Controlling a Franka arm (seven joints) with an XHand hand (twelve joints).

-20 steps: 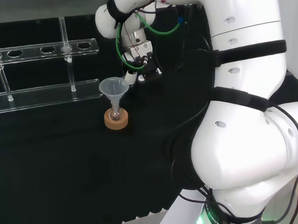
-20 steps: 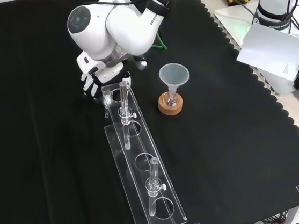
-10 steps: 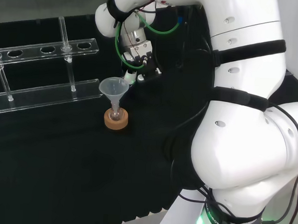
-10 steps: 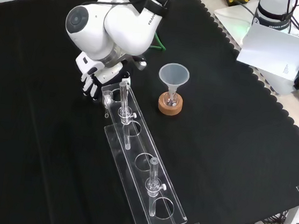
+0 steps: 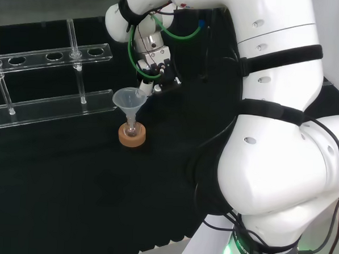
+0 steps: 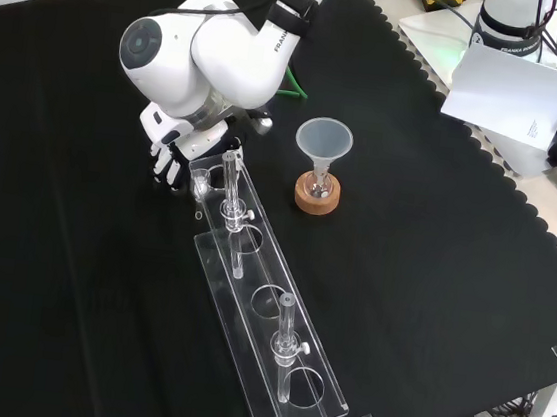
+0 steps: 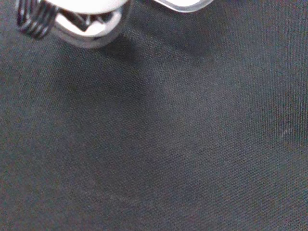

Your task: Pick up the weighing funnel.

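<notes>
The hand [image 6: 168,154] hangs low over the cloth beside the far end of the clear rack [image 6: 264,318] in the front view. Its fingers are curled round a small clear piece with a short stem, the weighing funnel [image 6: 200,188]. In the head view the hand [image 5: 153,71] is just behind and right of the big funnel [image 5: 129,100]. In the wrist view a blurred white part of the hand [image 7: 89,14] and the weighing funnel's clear rim [image 7: 185,4] sit over bare black cloth.
The big funnel [image 6: 324,139] stands with its stem in a small flask on a cork ring [image 6: 317,197], right of the hand in the front view. The rack has upright clear posts [image 6: 231,185]. White arm links [image 5: 271,138] fill the head view's right.
The hand has shifted slightly left in the head view. The big funnel and the rack have not moved.
</notes>
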